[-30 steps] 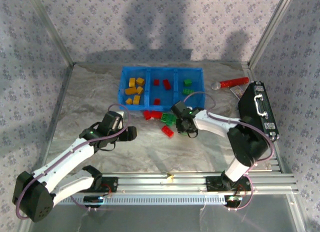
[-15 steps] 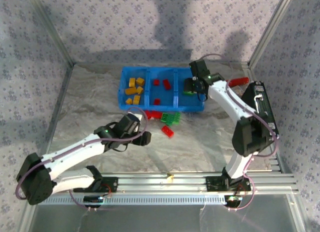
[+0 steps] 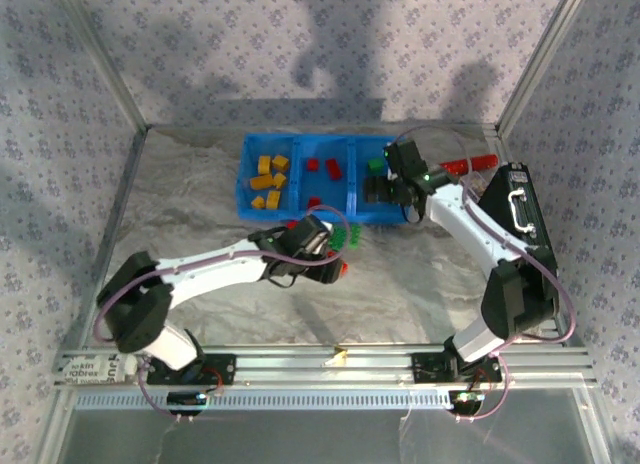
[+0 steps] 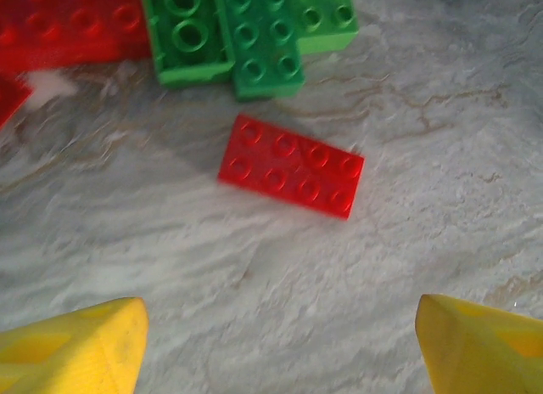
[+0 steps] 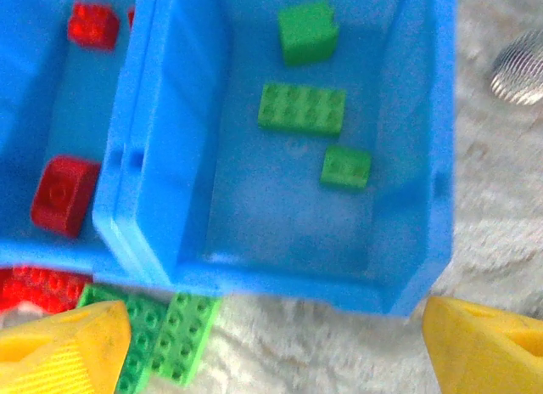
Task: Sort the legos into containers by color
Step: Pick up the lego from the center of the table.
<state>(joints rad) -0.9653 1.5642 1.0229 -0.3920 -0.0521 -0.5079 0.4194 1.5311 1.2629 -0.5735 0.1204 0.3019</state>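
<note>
top external: white label (image 3: 95, 366) on front rail (image 3: 340, 362), lettering unreadable.

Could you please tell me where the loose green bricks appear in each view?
Top external: the green bricks lie mid-frame, just before the blue tray.
Left wrist: green bricks at the top edge.
Right wrist: green bricks bottom left, under the tray.
Landmark: red bricks at their left in both wrist views.
</note>
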